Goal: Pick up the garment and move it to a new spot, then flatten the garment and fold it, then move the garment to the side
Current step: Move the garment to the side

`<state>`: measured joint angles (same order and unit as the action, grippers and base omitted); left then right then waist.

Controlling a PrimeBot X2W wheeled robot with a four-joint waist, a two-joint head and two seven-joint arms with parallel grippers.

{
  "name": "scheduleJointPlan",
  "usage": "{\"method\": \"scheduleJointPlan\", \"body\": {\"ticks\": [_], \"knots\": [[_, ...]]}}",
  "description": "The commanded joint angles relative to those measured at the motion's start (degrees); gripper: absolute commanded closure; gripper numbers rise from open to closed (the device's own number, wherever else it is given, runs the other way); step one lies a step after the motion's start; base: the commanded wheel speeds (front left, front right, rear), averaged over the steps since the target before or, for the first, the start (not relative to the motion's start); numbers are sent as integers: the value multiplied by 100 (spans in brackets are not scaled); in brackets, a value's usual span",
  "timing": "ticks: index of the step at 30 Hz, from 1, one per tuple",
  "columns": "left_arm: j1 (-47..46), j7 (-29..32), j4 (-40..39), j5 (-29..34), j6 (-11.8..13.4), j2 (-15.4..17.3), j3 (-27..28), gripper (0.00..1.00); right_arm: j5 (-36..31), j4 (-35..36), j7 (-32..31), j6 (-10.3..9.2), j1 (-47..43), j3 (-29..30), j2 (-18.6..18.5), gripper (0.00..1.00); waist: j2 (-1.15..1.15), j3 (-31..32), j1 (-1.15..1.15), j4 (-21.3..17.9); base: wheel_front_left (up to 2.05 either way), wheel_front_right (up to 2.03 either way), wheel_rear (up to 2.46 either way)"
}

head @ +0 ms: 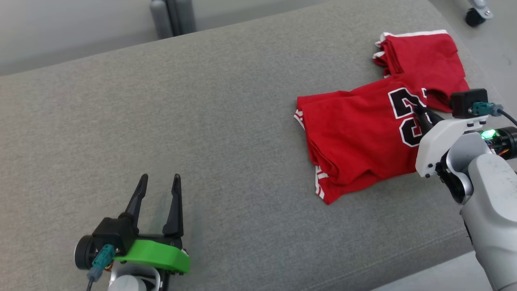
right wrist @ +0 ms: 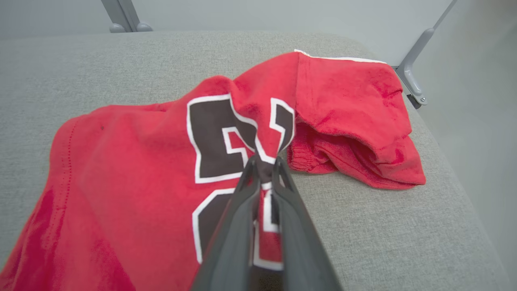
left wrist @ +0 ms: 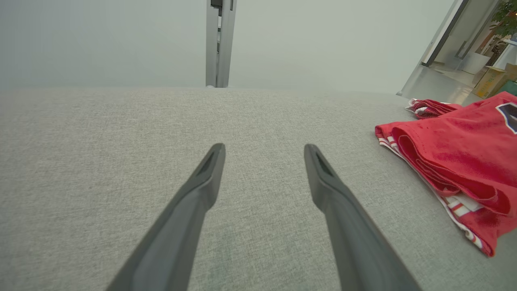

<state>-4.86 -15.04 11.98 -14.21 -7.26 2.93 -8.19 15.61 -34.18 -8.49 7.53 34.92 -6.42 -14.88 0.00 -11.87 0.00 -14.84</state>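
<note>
Right hand (right wrist: 264, 163) clamped on thin pinch of red garment (right wrist: 133, 161), rest sprawled around it on bench (head: 226, 121). My worry: small bite slips on lift, bunched far end drags. Left hand (head: 159, 180) open, well apart.

Looks like a robotics lab or office test space, not a home: grey fabric-topped table (head: 202, 121) on bare metal posts (left wrist: 219, 40), equipment caster wheel (head: 473, 17) at 1 o'clock, cardboard boxes (left wrist: 490, 79) and potted plant (left wrist: 505, 16) past a glazed partition (left wrist: 440, 36) at 2 o'clock.
</note>
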Motion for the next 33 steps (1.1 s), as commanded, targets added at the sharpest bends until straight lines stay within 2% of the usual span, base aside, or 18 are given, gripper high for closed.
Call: {"method": "scheduleJointPlan", "body": {"ticks": [1, 9, 14, 20, 26, 33], "knots": [[-137, -16, 9, 22, -19, 67, -12, 0, -20, 23, 48, -9, 75, 45, -1, 100, 0, -395, 0, -511, 0, 0, 0], [-247, -16, 40, 49, -30, 132, -82, 0, -137, 83, 67, -9, 246, 125, 70, 100, 0, -470, 0, -648, 0, 0, 0], [-275, -16, 43, 6, -33, 139, -68, 0, -106, 218, 8, -9, 465, 102, 128, 100, 0, -458, 0, -530, 0, 0, 0], [-311, -16, 11, -5, -35, 133, -29, 0, -253, 307, -222, -9, 1118, 141, 25, 100, 0, -506, 0, -329, 0, 0, 0], [-351, -16, 9, 14, -37, 136, -64, 0, -523, 88, -581, -10, 1778, 334, -321, 100, 0, -674, 0, -79, 0, 0, 0], [-458, -16, -21, 25, -37, 155, -146, 0, -891, -412, -795, -10, 2134, 677, -991, 100, 0, -927, 0, 205, 0, 0, 0]]}}
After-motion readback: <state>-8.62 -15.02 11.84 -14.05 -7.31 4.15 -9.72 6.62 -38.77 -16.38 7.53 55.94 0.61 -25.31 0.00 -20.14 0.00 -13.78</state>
